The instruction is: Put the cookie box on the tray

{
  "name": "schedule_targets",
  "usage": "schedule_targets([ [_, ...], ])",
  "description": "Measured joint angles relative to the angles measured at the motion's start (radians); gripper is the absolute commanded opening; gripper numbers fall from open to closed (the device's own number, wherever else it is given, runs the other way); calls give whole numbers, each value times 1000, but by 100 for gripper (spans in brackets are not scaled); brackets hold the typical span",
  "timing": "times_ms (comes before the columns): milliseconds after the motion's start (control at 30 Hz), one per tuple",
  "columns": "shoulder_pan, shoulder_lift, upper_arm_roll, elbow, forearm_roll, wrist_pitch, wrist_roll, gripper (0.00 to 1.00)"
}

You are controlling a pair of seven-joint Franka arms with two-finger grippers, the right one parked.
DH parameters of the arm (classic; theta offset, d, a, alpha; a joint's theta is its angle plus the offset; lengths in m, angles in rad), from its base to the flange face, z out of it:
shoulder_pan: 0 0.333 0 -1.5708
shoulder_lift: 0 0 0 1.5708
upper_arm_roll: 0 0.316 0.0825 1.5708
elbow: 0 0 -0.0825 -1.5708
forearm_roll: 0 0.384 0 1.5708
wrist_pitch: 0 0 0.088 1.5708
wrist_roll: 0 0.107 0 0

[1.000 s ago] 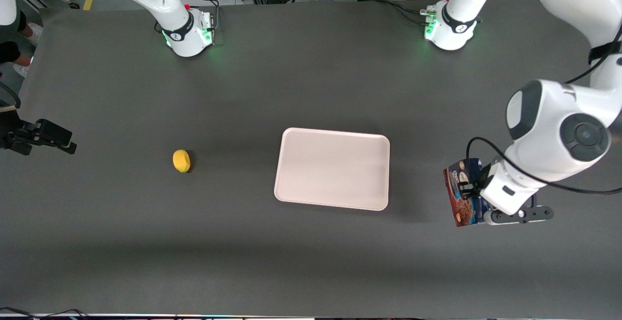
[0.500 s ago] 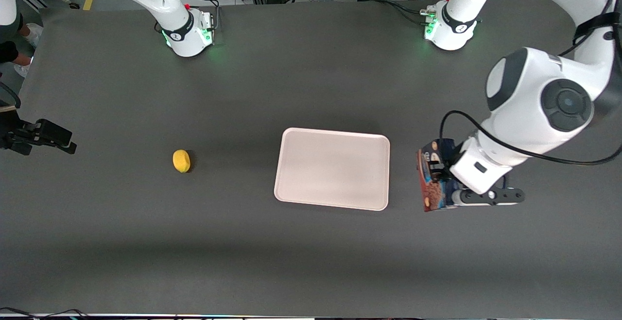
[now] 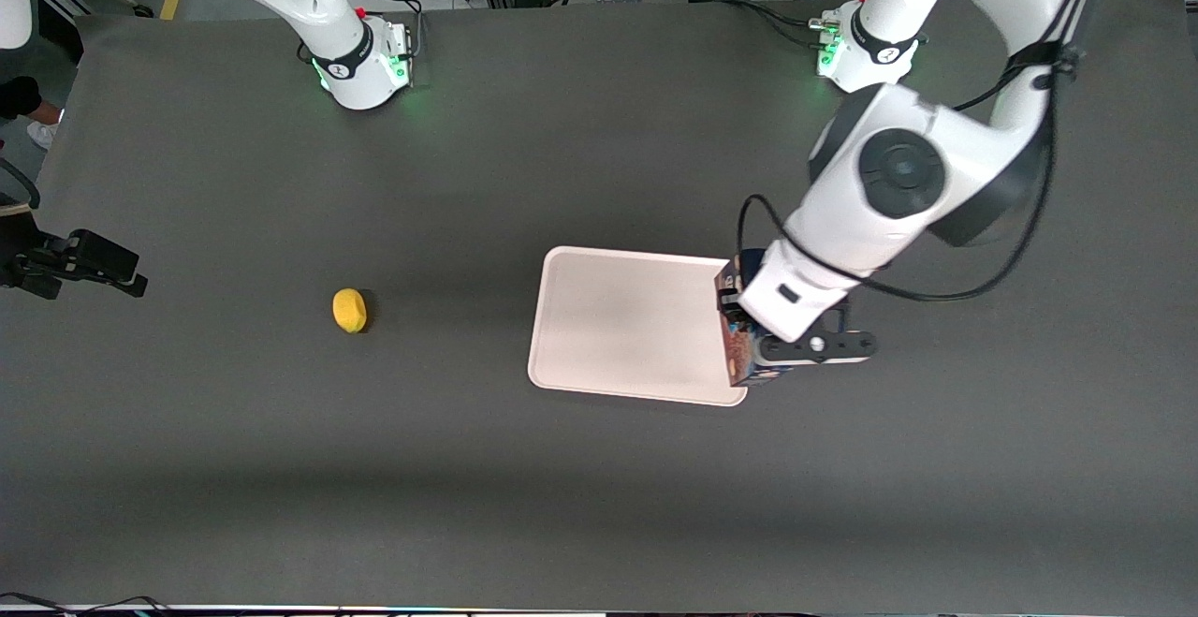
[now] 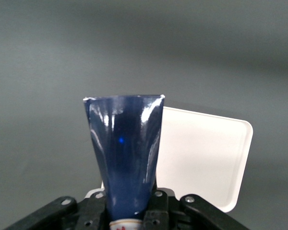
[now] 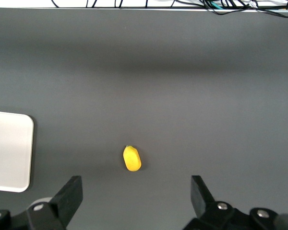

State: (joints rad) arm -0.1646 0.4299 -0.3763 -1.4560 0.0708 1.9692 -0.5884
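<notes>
My left gripper (image 3: 749,331) is shut on the dark navy-blue cookie box (image 3: 739,350) and holds it in the air over the edge of the pale pinkish-white tray (image 3: 627,322) that faces the working arm's end of the table. In the left wrist view the box (image 4: 126,158) stands up between the jaws of the gripper (image 4: 129,211), and the tray (image 4: 206,153) lies below it on the grey table. The arm's wrist hides most of the box in the front view.
A small yellow rounded object (image 3: 349,310) lies on the table toward the parked arm's end, apart from the tray; it also shows in the right wrist view (image 5: 132,158). Both arm bases (image 3: 866,46) stand at the table edge farthest from the front camera.
The left gripper has carried the cookie box sideways from the working arm's end of the table to above the tray's edge. The tray and the yellow object have not moved.
</notes>
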Motion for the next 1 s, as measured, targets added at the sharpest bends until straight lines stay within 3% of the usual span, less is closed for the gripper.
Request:
schedule_targets([
  [467, -40, 119, -20, -190, 174, 285, -52, 13],
  [1000, -37, 184, -14, -226, 193, 349, -52, 13],
])
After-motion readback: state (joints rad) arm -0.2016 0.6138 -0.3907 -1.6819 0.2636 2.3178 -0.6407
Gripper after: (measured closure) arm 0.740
